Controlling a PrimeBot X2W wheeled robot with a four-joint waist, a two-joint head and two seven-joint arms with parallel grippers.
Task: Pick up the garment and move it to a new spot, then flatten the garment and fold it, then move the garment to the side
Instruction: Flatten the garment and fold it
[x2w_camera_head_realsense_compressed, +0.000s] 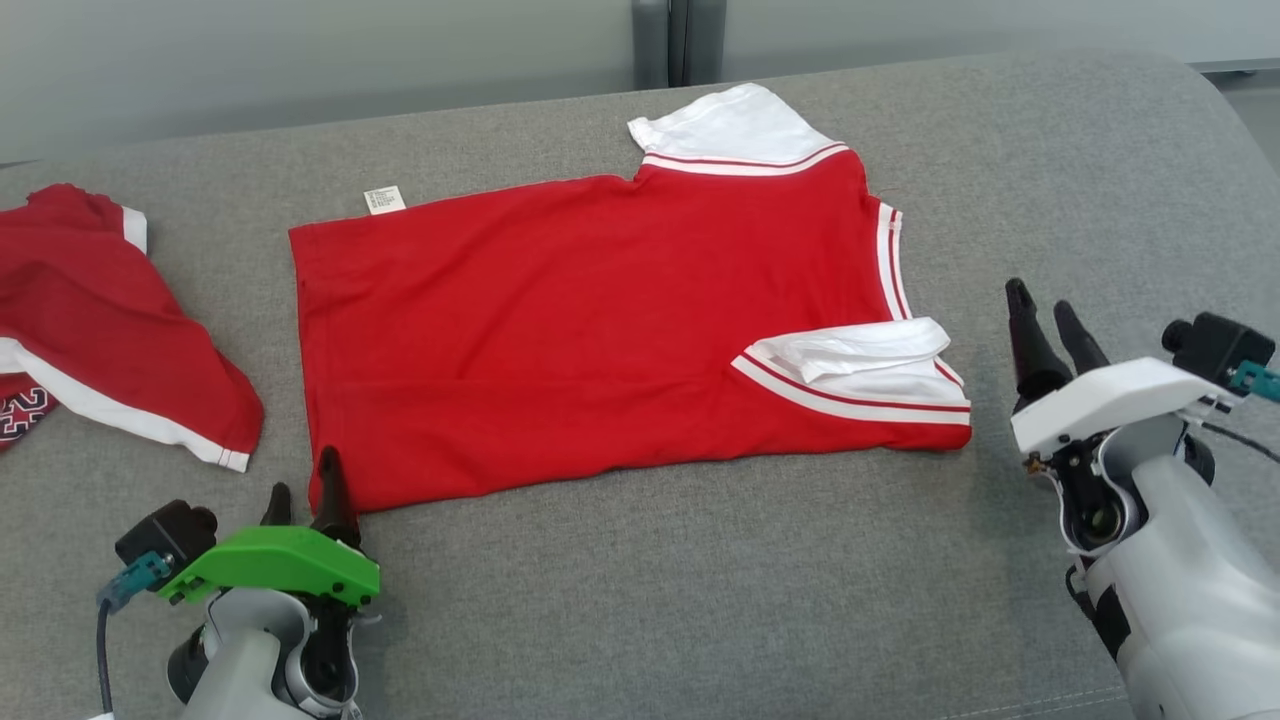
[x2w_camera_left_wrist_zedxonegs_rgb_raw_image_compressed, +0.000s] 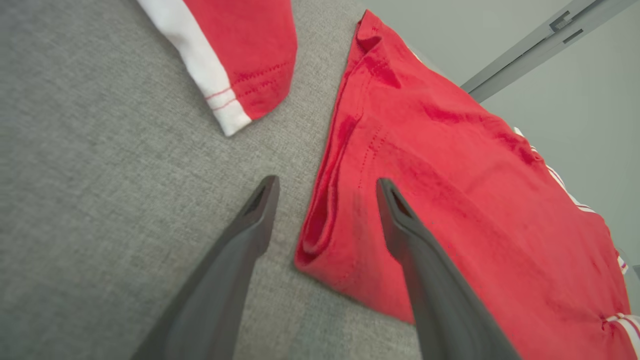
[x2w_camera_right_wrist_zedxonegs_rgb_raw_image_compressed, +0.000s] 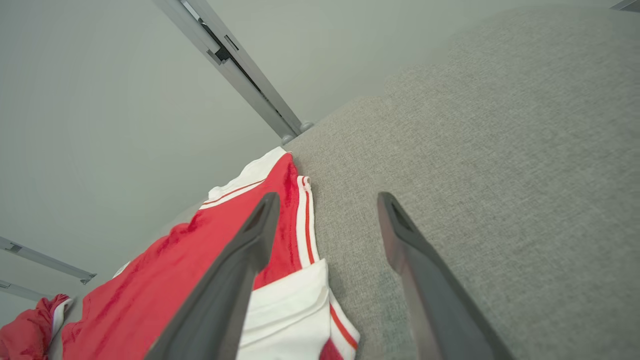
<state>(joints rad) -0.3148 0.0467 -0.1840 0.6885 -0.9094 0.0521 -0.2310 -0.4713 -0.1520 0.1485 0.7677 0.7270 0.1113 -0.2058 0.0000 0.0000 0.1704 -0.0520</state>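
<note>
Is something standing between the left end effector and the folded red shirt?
Nothing visible does. The open left end effector sits at the near corner of the red shirt, one finger over the cloth, one over the grey cushion. A second red garment lies further left, apart from the shirt.

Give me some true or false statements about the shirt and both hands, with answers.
1. The red shirt lies spread flat on the grey cushion. True.
2. The left hand is shut on the shirt's corner. False: it is open at that corner, gripping nothing.
3. The right hand is open, off the shirt's right end. True.
4. The second red garment lies on top of the shirt. False: it lies apart, to the shirt's left.
</note>
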